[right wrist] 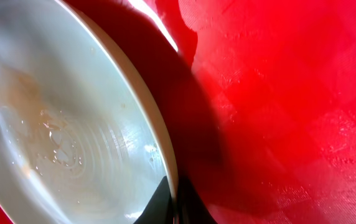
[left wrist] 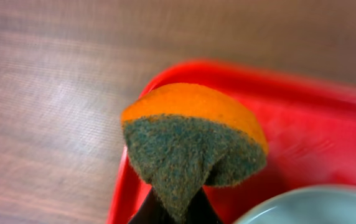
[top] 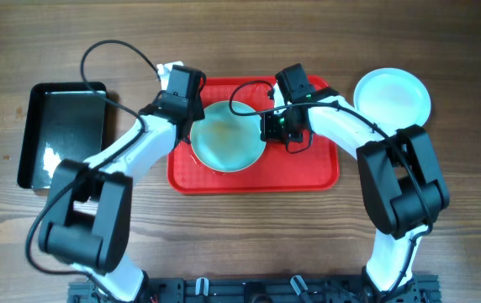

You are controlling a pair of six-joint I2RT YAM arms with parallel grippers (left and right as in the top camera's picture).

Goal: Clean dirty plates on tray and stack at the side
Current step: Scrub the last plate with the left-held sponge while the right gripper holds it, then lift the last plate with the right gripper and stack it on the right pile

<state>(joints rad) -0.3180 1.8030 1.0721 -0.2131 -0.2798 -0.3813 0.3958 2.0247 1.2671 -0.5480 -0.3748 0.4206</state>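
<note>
L gripper (left wrist: pixel 175 210): pinching orange-green sponge (left wrist: pixel 190 137) over corner of red rectangular plastic tray (left wrist: pixel 302 124).
R gripper (right wrist: pixel 173 208): clamping rim of pale glossy round plate (right wrist: pixel 60 124), smeared inside.

A glossy black tray (top: pixel 64 126) lies at the left of the overhead frame on the wooden table (top: pixel 249 240). An orange-and-green sponge (left wrist: pixel 190 140) fills the centre of the left wrist frame.

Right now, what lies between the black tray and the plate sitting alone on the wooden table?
In the overhead view, the red tray lies between them, carrying another plate, with the left gripper and right gripper flanking that plate.
</note>
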